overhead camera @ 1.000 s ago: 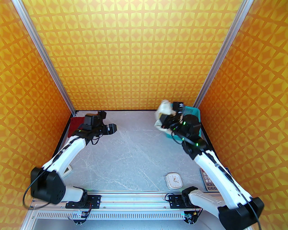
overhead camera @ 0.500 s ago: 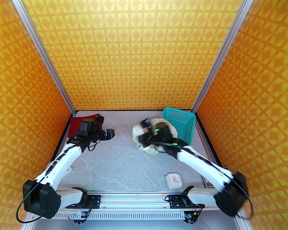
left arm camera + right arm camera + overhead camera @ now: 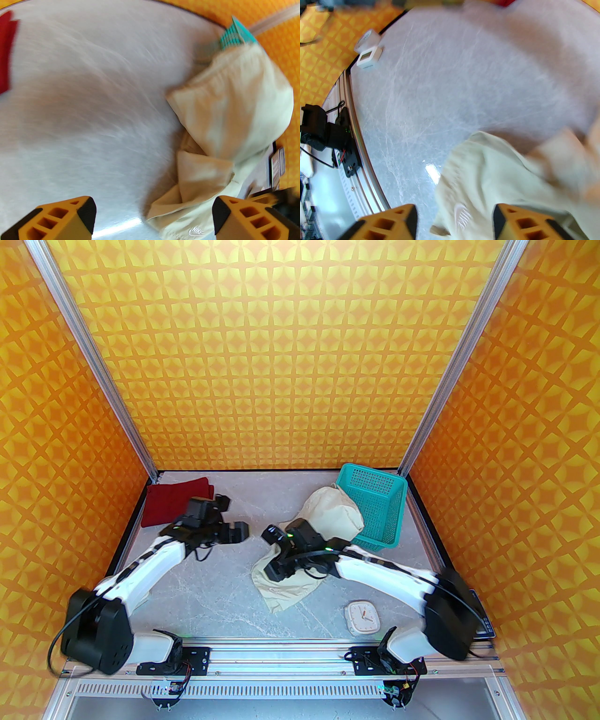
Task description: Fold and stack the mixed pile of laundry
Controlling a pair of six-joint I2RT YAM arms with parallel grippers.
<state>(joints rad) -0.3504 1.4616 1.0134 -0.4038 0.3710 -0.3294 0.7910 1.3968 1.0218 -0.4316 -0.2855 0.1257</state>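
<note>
Shorts [image 3: 330, 514] beside basket [image 3: 391, 516], shirt [image 3: 168, 502] far left

Top camera looks down; close wrist cameras share the shorts [image 3: 229, 105].

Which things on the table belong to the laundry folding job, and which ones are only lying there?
For the job: cream shorts, maroon shirt, teal basket.
Just lying about: white clock, small white display unit.
</note>
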